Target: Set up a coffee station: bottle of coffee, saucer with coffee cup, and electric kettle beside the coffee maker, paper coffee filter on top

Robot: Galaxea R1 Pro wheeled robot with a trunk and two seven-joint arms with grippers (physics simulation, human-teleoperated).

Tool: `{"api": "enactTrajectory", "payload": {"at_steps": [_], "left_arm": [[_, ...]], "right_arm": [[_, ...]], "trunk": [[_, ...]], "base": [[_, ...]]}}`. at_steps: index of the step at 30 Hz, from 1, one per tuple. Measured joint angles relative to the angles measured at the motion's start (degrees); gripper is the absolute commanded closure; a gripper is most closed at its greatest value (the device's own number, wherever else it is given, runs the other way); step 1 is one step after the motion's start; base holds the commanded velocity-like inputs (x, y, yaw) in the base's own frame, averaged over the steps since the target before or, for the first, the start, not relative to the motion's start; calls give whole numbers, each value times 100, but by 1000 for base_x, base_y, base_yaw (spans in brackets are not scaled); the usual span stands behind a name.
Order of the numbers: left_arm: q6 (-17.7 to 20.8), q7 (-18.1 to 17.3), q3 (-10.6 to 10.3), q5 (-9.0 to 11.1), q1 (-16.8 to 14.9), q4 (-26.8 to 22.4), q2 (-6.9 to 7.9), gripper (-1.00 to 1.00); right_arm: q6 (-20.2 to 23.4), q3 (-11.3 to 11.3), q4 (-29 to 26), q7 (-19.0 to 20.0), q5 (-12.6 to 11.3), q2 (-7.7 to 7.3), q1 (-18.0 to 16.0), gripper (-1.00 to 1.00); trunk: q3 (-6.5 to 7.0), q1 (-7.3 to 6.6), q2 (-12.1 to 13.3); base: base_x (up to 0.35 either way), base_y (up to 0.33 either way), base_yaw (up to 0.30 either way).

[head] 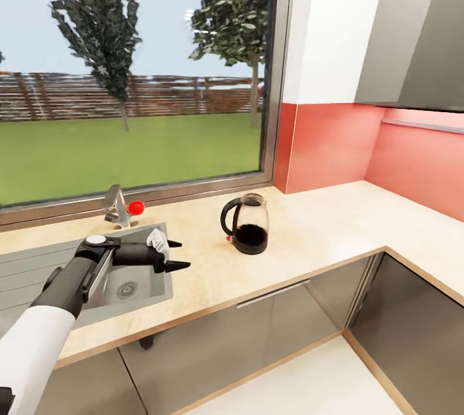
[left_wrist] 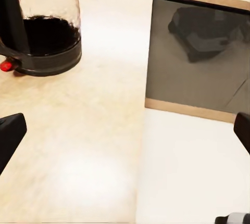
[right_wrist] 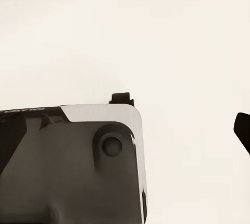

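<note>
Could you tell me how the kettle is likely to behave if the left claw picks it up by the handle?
The kettle has smooth glass walls, so it is probably fragile and slippery; the black handle looks safer. Its dark lower part suggests weight sits low, so it should stand steady. Lifted by the side handle with the open left claw, it may swing.

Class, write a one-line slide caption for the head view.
Open left gripper hovers beside the electric kettle on the countertop.

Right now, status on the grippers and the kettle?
Left gripper open, empty, over the beige countertop short of the rounded glass electric kettle. Right gripper open, empty. Kettle upright, untouched; nothing between.
</note>
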Motion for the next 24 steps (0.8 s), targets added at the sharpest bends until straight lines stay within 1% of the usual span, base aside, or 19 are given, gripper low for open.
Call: {"api": "enactTrajectory", "payload": {"at_steps": [6, 9, 13, 20, 24], "left_arm": [[-2, -14, -10, -19, 12, 1, 3, -100], [2, -13, -7, -102, 13, 2, -1, -100], [3, -15, -5, -144, 13, 2, -3, -100], [3, -16, 2, -160, 21, 1, -9, -100], [3, -15, 4, -158, 18, 0, -13, -100]], "right_arm": [[3, 0, -1, -14, -8, 0, 0, -100], [3, 0, -1, -13, -9, 2, 0, -100], [3, 0, 0, -13, -9, 7, 0, -100], [3, 0, -8, -14, -8, 15, 0, -100], [3, 0, -8, -13, -8, 15, 0, -100]], "trunk": [[0, -2, 0], [0, -2, 0], [0, -2, 0], [0, 0, 0], [0, 0, 0]], "base": [[133, -80, 0], [210, -173, 0], [171, -183, 0], [37, -67, 0], [4, -187, 0]]}}
